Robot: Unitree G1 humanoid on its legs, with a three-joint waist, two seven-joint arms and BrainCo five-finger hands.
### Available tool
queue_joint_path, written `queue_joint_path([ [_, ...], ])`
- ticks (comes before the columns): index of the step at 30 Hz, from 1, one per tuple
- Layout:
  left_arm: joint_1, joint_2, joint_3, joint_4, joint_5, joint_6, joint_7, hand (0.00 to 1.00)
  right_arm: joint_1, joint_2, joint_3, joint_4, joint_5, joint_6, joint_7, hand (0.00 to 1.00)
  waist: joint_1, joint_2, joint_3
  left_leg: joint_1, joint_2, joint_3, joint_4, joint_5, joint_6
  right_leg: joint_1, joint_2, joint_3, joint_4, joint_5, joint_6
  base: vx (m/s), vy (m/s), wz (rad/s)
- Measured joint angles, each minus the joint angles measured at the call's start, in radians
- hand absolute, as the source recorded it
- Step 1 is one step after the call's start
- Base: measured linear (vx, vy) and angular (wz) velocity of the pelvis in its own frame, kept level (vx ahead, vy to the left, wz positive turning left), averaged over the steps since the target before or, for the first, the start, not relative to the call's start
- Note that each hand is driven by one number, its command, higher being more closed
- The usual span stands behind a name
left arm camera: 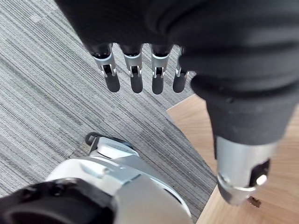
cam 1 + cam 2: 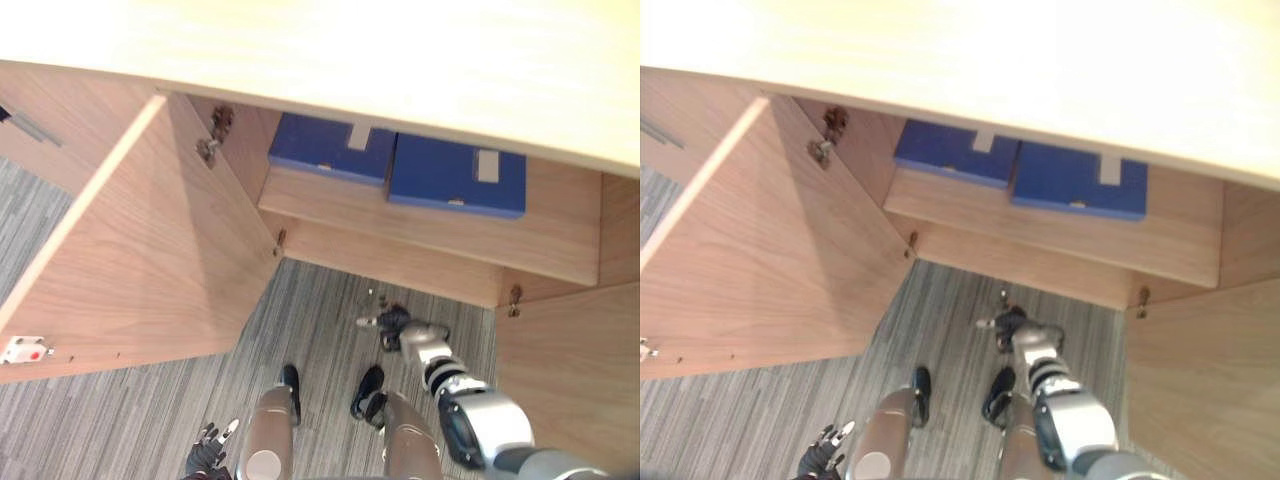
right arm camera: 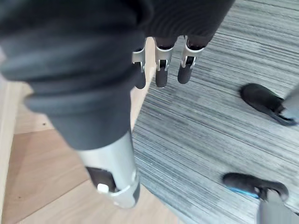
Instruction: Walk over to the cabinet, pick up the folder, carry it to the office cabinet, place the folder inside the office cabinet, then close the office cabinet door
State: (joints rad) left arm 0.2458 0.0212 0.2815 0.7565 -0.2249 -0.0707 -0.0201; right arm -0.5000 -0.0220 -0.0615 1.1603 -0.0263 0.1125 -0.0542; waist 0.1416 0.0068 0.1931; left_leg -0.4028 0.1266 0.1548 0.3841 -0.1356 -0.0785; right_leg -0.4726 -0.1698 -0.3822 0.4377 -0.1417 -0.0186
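Observation:
Two blue folders lie flat side by side on the shelf (image 2: 430, 222) of the open wooden cabinet, one on the left (image 2: 332, 147) and one on the right (image 2: 458, 173). My right hand (image 2: 398, 324) reaches forward low over the carpet, below and short of the shelf, with straight fingers (image 3: 161, 73) and nothing in it. Down at my side hangs my left hand (image 2: 207, 455), its fingers (image 1: 136, 77) straight and empty over the carpet.
The cabinet's left door (image 2: 150, 260) swings wide open toward me, with a small white latch (image 2: 24, 349) near its outer edge. The right door (image 2: 570, 370) also stands open. The pale cabinet top (image 2: 400, 60) overhangs the shelf. Grey striped carpet (image 2: 320, 330) lies between the doors.

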Motion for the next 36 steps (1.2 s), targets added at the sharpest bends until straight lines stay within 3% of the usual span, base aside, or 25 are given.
queue_joint_path([
  [6,-0.04,-0.039,0.079,0.062,0.034,-0.004,0.045,0.0,0.291,0.086,-0.245,-0.039,0.05,-0.019,-0.009,0.0,-0.027,-0.014,-0.085,0.186,-0.021,0.001,-0.264,0.125,-0.013,0.189,0.021,-0.09,-0.183,0.054,0.023,0.09,-0.016,0.31],
  [12,-0.103,-0.068,0.101,0.115,0.058,-0.011,0.068,0.0,0.457,0.108,-0.399,-0.103,0.165,-0.061,-0.021,0.0,-0.051,-0.038,-0.154,0.332,-0.015,0.072,-0.342,0.132,-0.012,0.329,0.062,-0.063,-0.316,0.108,0.036,0.02,0.015,-0.19],
  [16,-0.137,-0.059,0.113,0.19,0.104,-0.009,0.075,0.0,0.491,0.111,-0.456,-0.11,0.161,-0.077,-0.017,0.0,-0.076,-0.038,-0.209,0.4,-0.009,0.135,-0.386,0.13,-0.011,0.393,0.101,-0.009,-0.424,0.156,0.04,0.01,-0.011,-0.43],
  [21,-0.185,-0.03,0.002,0.256,0.115,0.0,0.079,0.0,0.493,0.107,-0.464,-0.105,0.158,-0.092,-0.016,0.0,-0.104,-0.04,-0.222,0.424,-0.011,0.177,-0.403,0.126,-0.014,0.426,0.128,0.041,-0.521,0.219,0.03,0.02,-0.025,-0.33],
  [26,-0.24,-0.026,-0.202,0.275,0.132,0.004,0.078,0.0,0.495,0.088,-0.417,-0.093,0.142,-0.095,-0.018,0.0,-0.133,-0.036,-0.214,0.461,-0.014,0.183,-0.398,0.111,-0.015,0.454,0.135,0.064,-0.522,0.221,0.03,0.02,0.002,-0.12],
  [28,-0.244,-0.021,-0.261,0.273,0.157,0.002,0.076,0.0,0.496,0.081,-0.369,-0.084,0.141,-0.097,-0.019,0.0,-0.141,-0.035,-0.214,0.462,-0.017,0.184,-0.39,0.103,-0.01,0.457,0.133,0.071,-0.522,0.221,0.03,-0.02,0.019,-0.05],
  [32,-0.228,-0.006,-0.269,0.274,0.187,0.001,0.07,0.0,0.52,0.074,-0.292,-0.085,0.126,-0.114,-0.029,0.0,-0.149,-0.033,-0.201,0.456,-0.011,0.194,-0.335,0.073,-0.006,0.465,0.136,0.095,-0.521,0.226,0.029,-0.06,0.015,-0.16],
  [34,-0.21,0.001,-0.25,0.275,0.186,0.0,0.07,0.0,0.518,0.058,-0.256,-0.086,0.116,-0.124,-0.029,0.0,-0.144,-0.015,-0.166,0.436,0.033,0.212,-0.189,-0.008,-0.014,0.495,0.147,0.122,-0.52,0.22,0.025,-0.08,0.004,-0.35],
  [35,-0.204,0.002,-0.212,0.271,0.184,-0.009,0.071,0.0,0.516,0.048,-0.251,-0.087,0.099,-0.134,-0.029,0.0,-0.139,0.004,-0.152,0.386,0.078,0.211,-0.036,-0.066,-0.011,0.496,0.165,0.14,-0.516,0.2,0.016,-0.12,0.01,-0.48],
  [36,-0.203,-0.001,-0.166,0.267,0.178,-0.012,0.072,0.0,0.513,0.043,-0.251,-0.088,0.081,-0.136,-0.029,0.0,-0.131,0.017,-0.136,0.329,0.118,0.195,0.127,-0.082,0.004,0.496,0.177,0.164,-0.494,0.196,0.009,-0.12,0.001,-0.53],
])
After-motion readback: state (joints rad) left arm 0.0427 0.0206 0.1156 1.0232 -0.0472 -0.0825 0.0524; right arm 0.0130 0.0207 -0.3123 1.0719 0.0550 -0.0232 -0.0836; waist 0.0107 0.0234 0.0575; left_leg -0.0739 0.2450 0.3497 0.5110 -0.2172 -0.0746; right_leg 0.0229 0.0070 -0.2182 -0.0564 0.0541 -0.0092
